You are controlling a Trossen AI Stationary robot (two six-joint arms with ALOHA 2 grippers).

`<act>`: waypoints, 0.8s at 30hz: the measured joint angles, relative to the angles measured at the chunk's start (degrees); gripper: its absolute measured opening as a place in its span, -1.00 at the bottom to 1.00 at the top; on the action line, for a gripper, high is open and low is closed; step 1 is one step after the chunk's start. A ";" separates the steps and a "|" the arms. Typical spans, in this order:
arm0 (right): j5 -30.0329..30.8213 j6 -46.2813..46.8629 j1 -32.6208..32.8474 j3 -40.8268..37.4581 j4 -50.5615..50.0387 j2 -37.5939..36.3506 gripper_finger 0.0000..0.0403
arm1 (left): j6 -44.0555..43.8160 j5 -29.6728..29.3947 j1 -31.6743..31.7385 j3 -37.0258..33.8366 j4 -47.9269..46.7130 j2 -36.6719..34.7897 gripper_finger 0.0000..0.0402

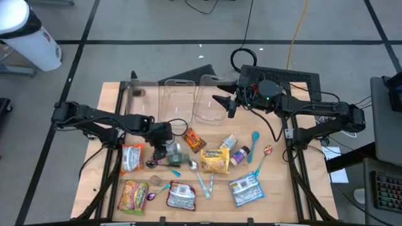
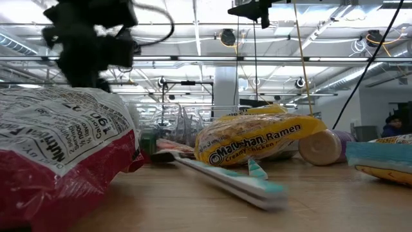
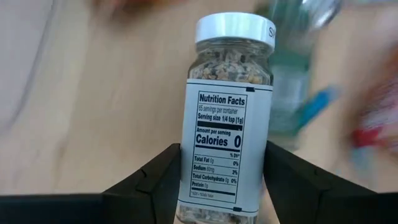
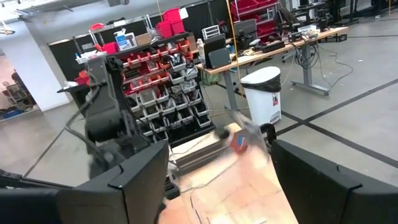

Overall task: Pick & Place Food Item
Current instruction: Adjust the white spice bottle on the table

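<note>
Seasoning jar [image 3: 229, 118] sits right between my left end effector [image 1: 162, 150] fingers [image 3: 158, 183], clamped on both sides, its white cap away from me and coarse flecked spice showing through clear glass. The label reads "Nutrition Facts", "Calories 0", serving size 1/4 tsp; the finer lines I can't make out, and the jar's base is cut off. From above it's partly visible beside my fingers, over the wooden desk [image 1: 282, 194] near a greenish bottle [image 1: 176, 157]. Low down, a yellow packet [image 2: 257, 145] reads "Maruchan Ramen". My right end effector [image 1: 221, 102] hangs spread and empty by the clear plastic containers [image 1: 191, 100].
</note>
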 joint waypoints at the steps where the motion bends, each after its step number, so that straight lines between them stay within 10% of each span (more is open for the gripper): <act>1: -0.01 -0.02 0.00 0.00 0.06 0.00 0.38 | -0.02 0.21 -0.32 1.03 0.08 0.00 0.01; 24: 0.07 0.83 0.76 0.00 0.38 0.00 0.38 | 1.57 -3.87 -1.46 4.63 -9.84 -0.11 0.00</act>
